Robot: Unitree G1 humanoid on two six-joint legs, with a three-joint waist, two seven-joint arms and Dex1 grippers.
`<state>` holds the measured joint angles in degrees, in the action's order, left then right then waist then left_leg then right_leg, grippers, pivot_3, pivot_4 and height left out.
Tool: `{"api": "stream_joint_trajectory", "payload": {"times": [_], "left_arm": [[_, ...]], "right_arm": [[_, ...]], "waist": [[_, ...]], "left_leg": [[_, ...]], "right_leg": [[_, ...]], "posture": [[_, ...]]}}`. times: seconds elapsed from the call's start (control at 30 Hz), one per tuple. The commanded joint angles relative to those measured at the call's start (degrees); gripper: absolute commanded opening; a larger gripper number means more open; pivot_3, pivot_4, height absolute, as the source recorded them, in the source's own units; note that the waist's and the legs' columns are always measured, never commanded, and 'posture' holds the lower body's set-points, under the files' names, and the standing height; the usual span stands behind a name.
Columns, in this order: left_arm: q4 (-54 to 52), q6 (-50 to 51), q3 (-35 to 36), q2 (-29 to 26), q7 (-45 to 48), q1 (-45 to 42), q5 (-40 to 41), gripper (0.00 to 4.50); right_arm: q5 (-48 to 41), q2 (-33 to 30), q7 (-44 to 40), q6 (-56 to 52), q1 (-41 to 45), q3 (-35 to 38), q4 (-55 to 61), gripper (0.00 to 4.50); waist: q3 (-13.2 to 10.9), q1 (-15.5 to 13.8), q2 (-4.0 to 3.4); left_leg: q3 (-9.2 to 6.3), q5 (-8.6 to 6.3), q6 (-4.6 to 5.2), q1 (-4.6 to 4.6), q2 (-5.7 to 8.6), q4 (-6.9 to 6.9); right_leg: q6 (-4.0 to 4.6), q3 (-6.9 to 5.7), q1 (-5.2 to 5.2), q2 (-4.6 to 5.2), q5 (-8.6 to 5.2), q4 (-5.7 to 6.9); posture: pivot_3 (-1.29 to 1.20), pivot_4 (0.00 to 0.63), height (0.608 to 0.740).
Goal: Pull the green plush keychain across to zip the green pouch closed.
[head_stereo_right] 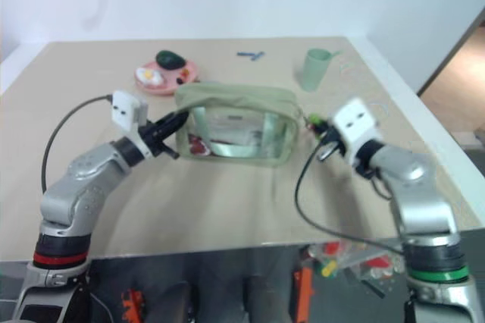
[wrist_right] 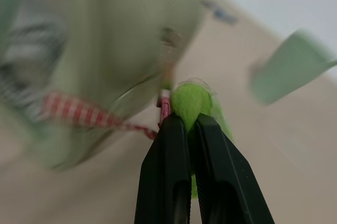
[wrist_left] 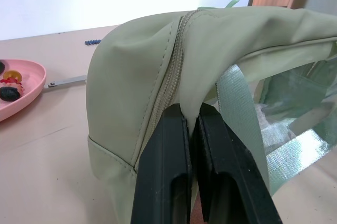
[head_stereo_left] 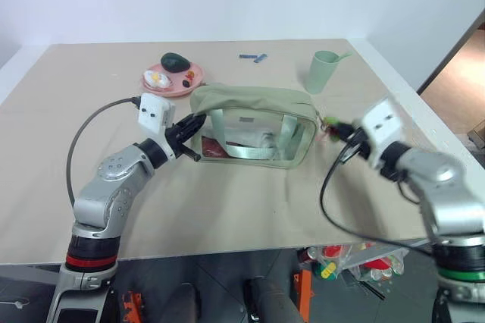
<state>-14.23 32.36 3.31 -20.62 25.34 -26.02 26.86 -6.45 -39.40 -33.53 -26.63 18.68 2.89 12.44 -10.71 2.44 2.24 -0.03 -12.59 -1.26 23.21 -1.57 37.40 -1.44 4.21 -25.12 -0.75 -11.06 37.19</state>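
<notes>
My right gripper (wrist_right: 190,124) clamps the green plush keychain (wrist_right: 190,100), at the right of the head view just past the green pouch (head_stereo_left: 254,126) in mid-frame. My left gripper (wrist_left: 190,116) pinches the pouch's opposite end, bracing it so the zipper can run.

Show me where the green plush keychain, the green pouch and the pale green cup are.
green plush keychain (wrist_right: 190,102), right wrist view, on its fuzzy front.
green pouch (head_stereo_left: 250,99), left eye view, on its fabric top.
pale green cup (head_stereo_left: 322,71), left eye view, on its side wall.
</notes>
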Motion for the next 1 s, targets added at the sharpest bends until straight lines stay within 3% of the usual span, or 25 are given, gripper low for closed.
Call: {"api": "stream_joint_trajectory", "payload": {"times": [0.03,0.2,0.37,0.43,0.47,0.8,0.83,1.0], "left_arm": [[-1.3,-0.8,0.4,0.1,-0.7,-0.8,-0.8,0.0],[-1.4,-0.5,0.2,-0.2,-0.7,-0.9,-1.4,0.0],[-1.1,0.2,0.0,-0.6,0.6,-1.0,-0.8,0.0],[-1.0,0.8,0.2,-1.0,1.9,-0.9,0.1,0.77],[-1.1,1.0,0.2,-1.3,2.5,-0.9,0.5,1.09],[-1.1,1.4,3.9,-6.5,8.9,-2.1,4.4,4.47],[-1.3,1.5,5.2,-8.2,11.0,-2.0,5.6,4.5],[-1.5,0.4,9.2,-15.4,16.1,2.3,6.5,4.5]], "right_arm": [[4.3,2.9,4.1,3.3,-1.8,-3.0,-2.3,0.03],[5.2,5.8,5.9,6.7,-1.1,-3.4,-6.1,0.03],[0.9,6.7,5.4,6.4,1.2,1.2,-6.3,0.03],[-2.5,6.1,4.1,4.3,1.9,4.2,-4.7,0.0],[-4.2,5.7,3.4,3.1,2.2,5.6,-3.7,0.69],[-21.5,0.5,-6.3,-2.4,0.5,17.6,5.9,4.05],[-24.4,0.0,-6.7,-4.2,0.1,19.7,7.2,4.44],[-33.9,-2.5,-7.4,-12.4,-3.6,23.6,13.0,4.48]], "waist": [[0.0,0.1,0.0],[0.0,0.1,0.04],[0.0,0.1,0.04],[0.0,0.1,0.04],[0.0,0.1,0.04],[0.0,0.1,0.03],[0.0,0.1,0.03],[0.0,0.3,0.01]], "left_leg": [[0.01,0.0,0.0,-0.01,0.0,0.01],[0.03,0.0,0.0,-0.03,0.03,0.05],[0.01,0.01,0.0,-0.08,0.02,0.05],[0.01,0.01,0.0,-0.06,0.02,0.06],[0.01,0.01,0.0,-0.05,0.02,0.05],[-0.02,0.0,0.01,-0.02,0.0,0.01],[-0.03,0.0,0.01,-0.01,0.0,0.01],[-0.02,0.0,0.01,-0.02,-0.04,0.0]], "right_leg": [[-0.01,0.01,0.02,0.0,0.0,-0.01],[-0.05,0.03,0.05,0.01,0.03,-0.01],[-0.04,0.02,0.08,0.0,0.04,-0.01],[-0.04,0.02,0.08,0.0,0.04,-0.01],[-0.04,0.02,0.09,0.01,0.04,-0.01],[-0.04,-0.01,0.04,-0.01,0.04,-0.02],[-0.03,-0.02,0.04,-0.01,0.04,-0.02],[0.01,-0.02,0.02,-0.04,0.01,-0.02]], "posture": [[0.0,0.15,0.74],[0.0,0.15,0.74],[0.0,0.15,0.74],[0.0,0.15,0.74],[0.0,0.15,0.74],[0.0,0.15,0.74],[0.0,0.15,0.74],[0.0,0.15,0.74]]}}
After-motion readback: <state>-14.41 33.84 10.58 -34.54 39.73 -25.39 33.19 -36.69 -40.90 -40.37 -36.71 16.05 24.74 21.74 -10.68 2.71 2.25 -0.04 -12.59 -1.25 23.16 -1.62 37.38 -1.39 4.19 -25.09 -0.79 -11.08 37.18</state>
